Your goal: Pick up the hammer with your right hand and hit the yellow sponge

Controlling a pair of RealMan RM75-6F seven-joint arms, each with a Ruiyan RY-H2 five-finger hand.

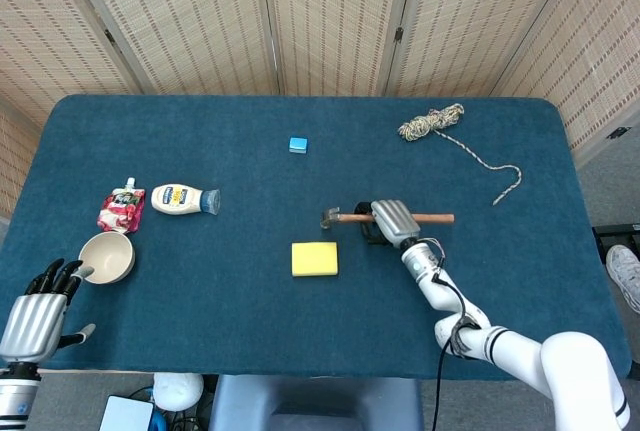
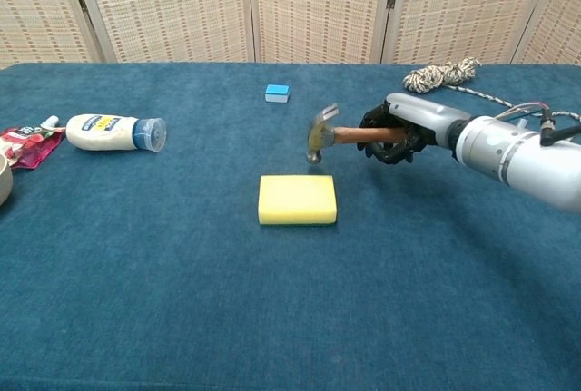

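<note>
Chest view, right hand (image 2: pixel 398 130) fingers gripping hammer (image 2: pixel 320 133) above yellow sponge (image 2: pixel 297 200) far edge

On a deep blue table cloth (image 1: pixel 250 291), a yellow sponge (image 2: pixel 297 200) lies below a hammer (image 2: pixel 338 135) with a brown handle and grey metal head, gripped by a silver-and-black right hand (image 2: pixel 399 129), with a small light-blue block (image 2: pixel 277 92) beyond the sponge and woven beige screens (image 1: pixel 320 21) behind.
</note>
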